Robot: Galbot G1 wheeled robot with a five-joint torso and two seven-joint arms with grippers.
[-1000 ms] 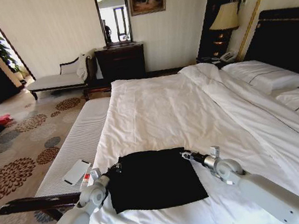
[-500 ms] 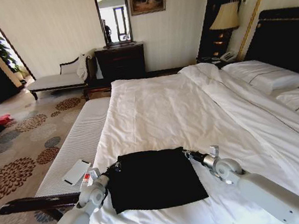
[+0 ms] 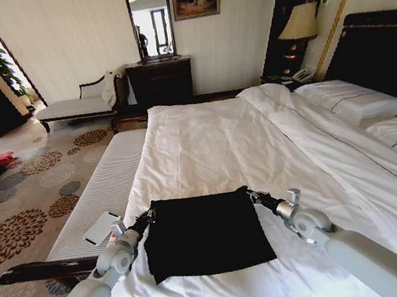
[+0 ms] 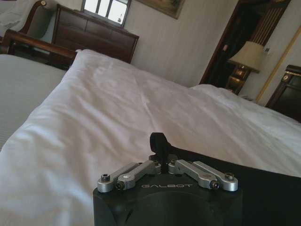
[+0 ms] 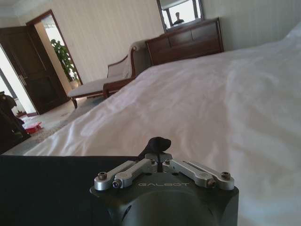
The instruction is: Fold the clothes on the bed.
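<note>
The clothes (image 3: 205, 233) hang as a black rectangle, their far edge lifted off the white duvet of the bed (image 3: 212, 138), near its foot. My left gripper (image 3: 149, 215) is shut on the far left corner of the clothes, and my right gripper (image 3: 251, 197) is shut on the far right corner. In the left wrist view the left gripper (image 4: 158, 141) has its fingers pressed together over the black fabric (image 4: 268, 188). In the right wrist view the right gripper (image 5: 157, 142) is pinched shut at the edge of the fabric (image 5: 47, 183).
A narrow white padded bench (image 3: 105, 181) runs along the bed's left side with a flat white object (image 3: 101, 227) on it. A dark wooden rail (image 3: 47, 270) lies near my left arm. Pillows (image 3: 358, 102) and the dark headboard (image 3: 387, 48) are at the right.
Both grippers have risen with the far edge of the clothes. That edge now is straighter and the fabric is stretched flatter.
</note>
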